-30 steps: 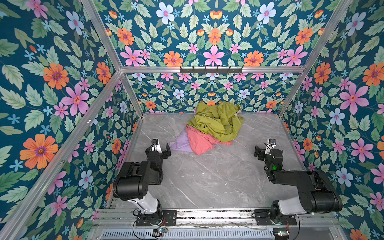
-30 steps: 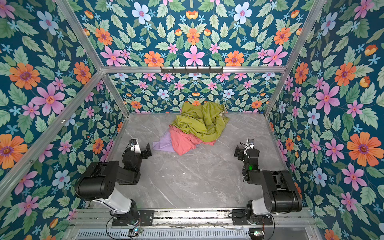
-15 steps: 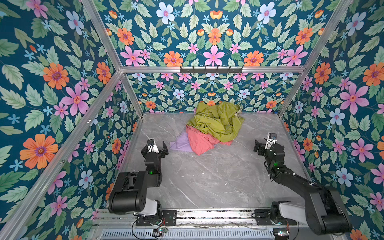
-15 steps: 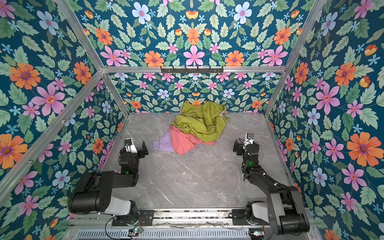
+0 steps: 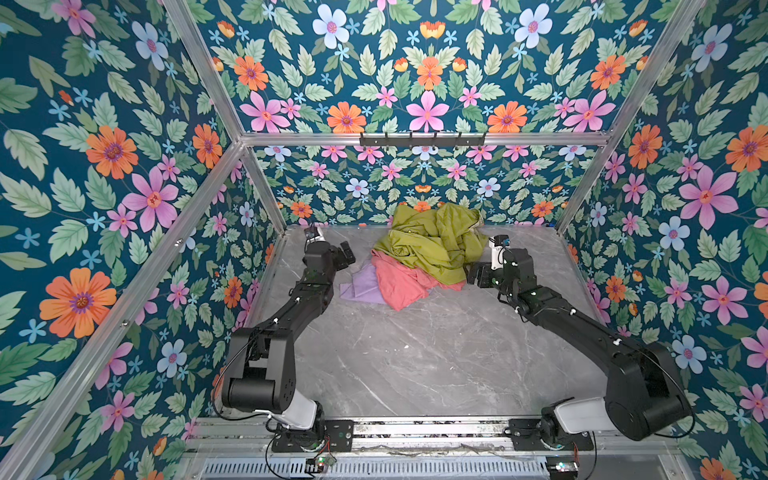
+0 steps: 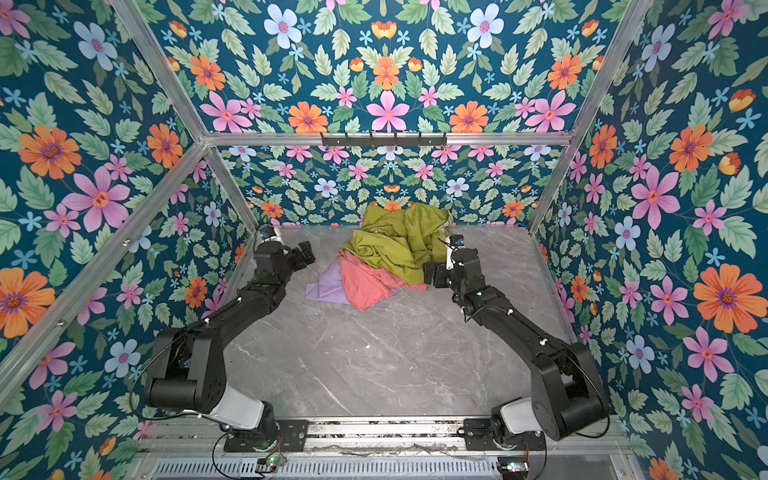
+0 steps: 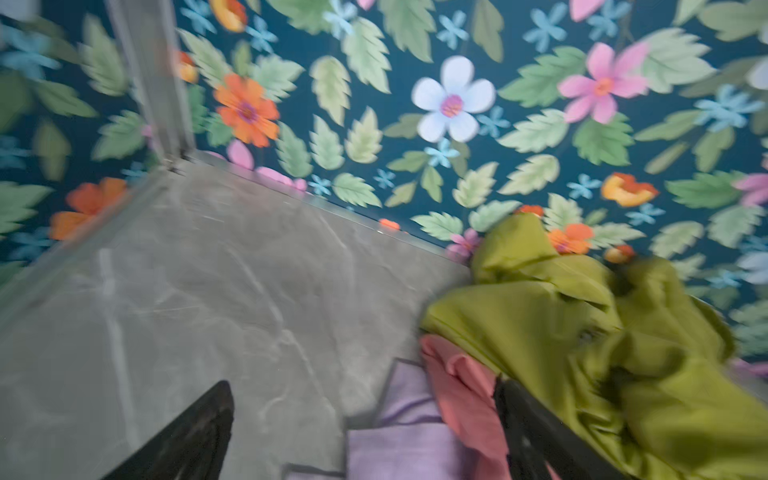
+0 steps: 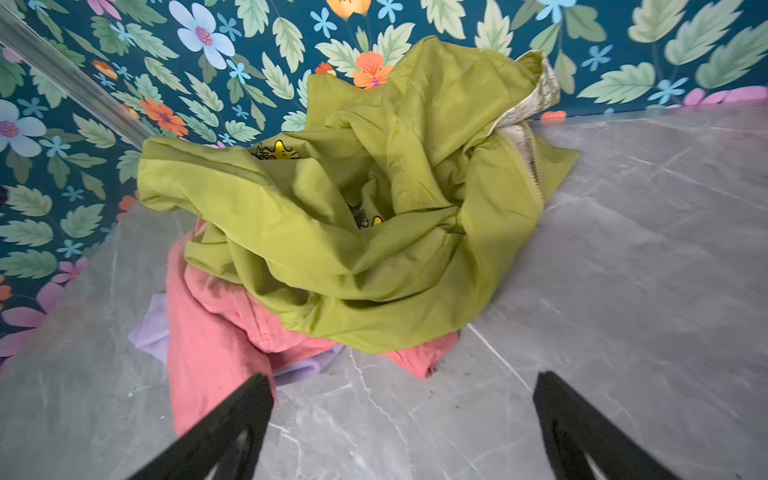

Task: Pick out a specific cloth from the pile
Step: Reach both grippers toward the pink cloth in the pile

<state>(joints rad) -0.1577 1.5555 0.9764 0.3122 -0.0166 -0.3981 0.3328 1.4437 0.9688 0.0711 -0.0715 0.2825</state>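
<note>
Two grippers are seen spread wide, nothing held | left gripper (image 5: 348, 254) is held just left of the pile (image 5: 424, 257), right gripper (image 5: 476, 274) just right of it | the cloth (image 5: 401, 284) is found just below mid-frame on the table (image 5: 395, 357), partly covered by the olive-green cloth (image 5: 432, 245), with the lilac cloth (image 5: 361, 284) at its left.

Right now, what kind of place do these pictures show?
Probably a robot test booth, not a home: floral walls on an aluminium frame enclose a marble-look table, and the left arm and right arm are bolted to a front rail.
</note>
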